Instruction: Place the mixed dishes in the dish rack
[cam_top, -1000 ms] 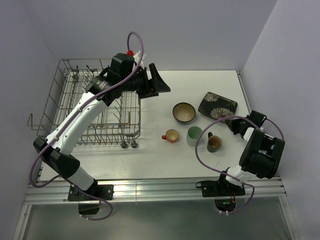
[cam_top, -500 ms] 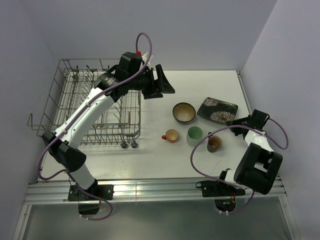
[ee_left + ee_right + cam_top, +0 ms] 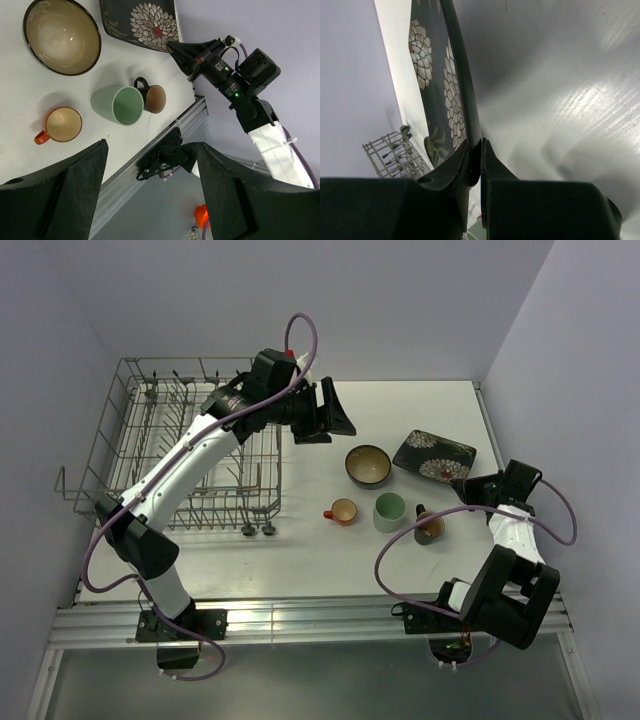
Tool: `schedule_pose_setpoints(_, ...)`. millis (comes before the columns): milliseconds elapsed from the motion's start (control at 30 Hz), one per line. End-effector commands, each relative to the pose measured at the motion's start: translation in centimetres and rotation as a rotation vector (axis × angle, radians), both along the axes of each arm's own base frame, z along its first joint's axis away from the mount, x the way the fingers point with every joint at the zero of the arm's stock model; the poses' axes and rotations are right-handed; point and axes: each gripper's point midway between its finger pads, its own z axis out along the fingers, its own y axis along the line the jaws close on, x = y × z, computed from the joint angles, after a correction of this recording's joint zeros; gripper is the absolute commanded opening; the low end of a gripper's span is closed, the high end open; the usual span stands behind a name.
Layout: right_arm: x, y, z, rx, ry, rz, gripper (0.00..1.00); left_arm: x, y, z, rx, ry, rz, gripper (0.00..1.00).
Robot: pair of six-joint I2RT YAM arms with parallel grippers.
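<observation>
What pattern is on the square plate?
Dark plate with white flower bursts, red at their centres; it shows best in the left wrist view.

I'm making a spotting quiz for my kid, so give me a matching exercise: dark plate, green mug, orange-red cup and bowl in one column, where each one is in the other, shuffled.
1. dark plate
2. green mug
3. orange-red cup
4. bowl

A. left end of the near row, towards the dish rack
B. edge pinched by the right gripper
C. between the orange-red cup and the brown cup
D. tan inside, just left of the plate

Pairs: 1-B, 2-C, 3-A, 4-D
</observation>
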Motion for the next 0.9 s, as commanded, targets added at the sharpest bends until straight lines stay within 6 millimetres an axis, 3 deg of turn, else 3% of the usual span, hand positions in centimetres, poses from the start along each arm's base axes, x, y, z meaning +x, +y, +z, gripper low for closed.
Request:
schedule_pose_setpoints(0,2.4,0.2,7.0,-0.027,-0.239,0.040,0.00,-0.4,-0.2,1.8,-0.027,-0.054,-0.035,0.78)
schedule_pose_setpoints(267,2.8,0.9,10.3,-0.042,-0.292,0.067,0.00,-0.3,-0.6,0.5,-0.011,-0.022,-0.051,0.78)
schedule_pose_setpoints(567,3.0,1.6,13.5,-0.051,-0.336,0.095,0.00,0.2,-1.4,1.0,-0.026,0.024,-0.039,0.79)
schedule_pose_setpoints(867,2.8,5.6,17.8,-0.011,-0.396,0.188,0.00,1.6,-1.6,0.6,-0.052,0.047,-0.027,0.80)
